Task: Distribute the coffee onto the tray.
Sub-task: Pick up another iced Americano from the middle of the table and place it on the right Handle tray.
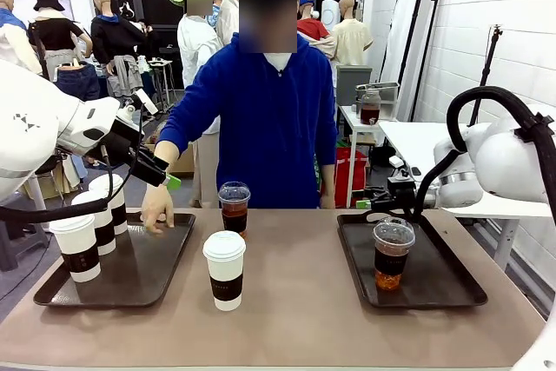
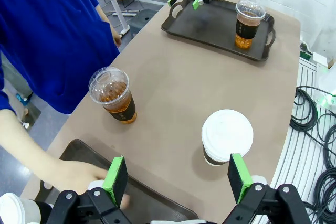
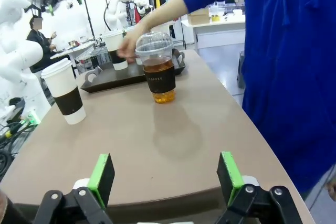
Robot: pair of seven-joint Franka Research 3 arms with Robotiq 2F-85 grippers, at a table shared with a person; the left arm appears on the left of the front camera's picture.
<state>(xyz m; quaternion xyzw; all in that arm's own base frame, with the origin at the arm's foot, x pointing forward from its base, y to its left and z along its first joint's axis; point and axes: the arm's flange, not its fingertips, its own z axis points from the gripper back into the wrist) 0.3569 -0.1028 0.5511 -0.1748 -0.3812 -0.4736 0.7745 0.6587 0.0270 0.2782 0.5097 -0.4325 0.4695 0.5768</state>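
Three white lidded paper cups of coffee [image 1: 81, 248] with brown bands stand on the left tray [image 1: 148, 271]. Another white cup [image 1: 225, 269] [image 2: 227, 136] [image 3: 65, 92] stands on the bare table. Behind it, near the person, is a clear dome-lidded cup [image 1: 234, 208] [image 2: 113, 95] [image 3: 157, 72]. A second clear cup [image 1: 393, 254] [image 2: 248, 22] sits on the right tray [image 1: 434, 288]. My left gripper [image 1: 169, 182] [image 2: 177, 179] hangs open above the left tray's far edge. My right gripper [image 1: 367, 206] [image 3: 165, 177] is open and empty at the right tray's far left corner.
The person in a blue top stands across the table, one hand [image 1: 156, 210] [image 2: 79, 174] reaching over the left tray's far edge, just under my left gripper. Bare table lies between the two trays. Cables [image 2: 310, 114] run beside the table.
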